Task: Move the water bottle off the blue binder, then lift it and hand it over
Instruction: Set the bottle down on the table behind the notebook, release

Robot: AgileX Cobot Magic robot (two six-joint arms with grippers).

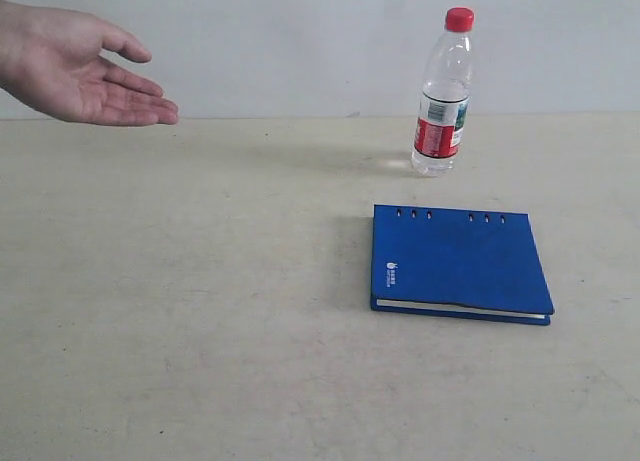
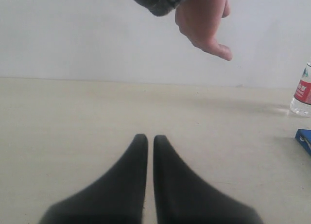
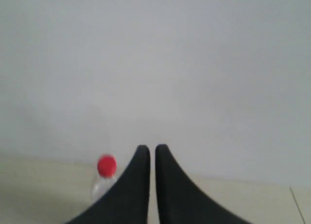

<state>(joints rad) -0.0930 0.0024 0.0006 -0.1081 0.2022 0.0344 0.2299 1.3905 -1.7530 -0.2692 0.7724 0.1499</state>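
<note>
The water bottle (image 1: 441, 96) stands upright on the table behind the blue binder (image 1: 458, 262), off it and apart from it. The binder lies flat, holes along its far edge. Neither arm shows in the exterior view. In the left wrist view my left gripper (image 2: 146, 137) is shut with nothing between its black fingers, low over bare table; the bottle's base (image 2: 303, 94) and a binder corner (image 2: 304, 139) sit far off at the edge. My right gripper (image 3: 149, 148) is shut and empty too, with the bottle's red cap (image 3: 107, 165) just beside one finger.
A person's open hand (image 1: 85, 66) reaches in palm-up at the upper left of the exterior view, above the table; the same hand (image 2: 204, 22) hangs ahead of my left gripper. A pale wall backs the beige table (image 1: 200, 311).
</note>
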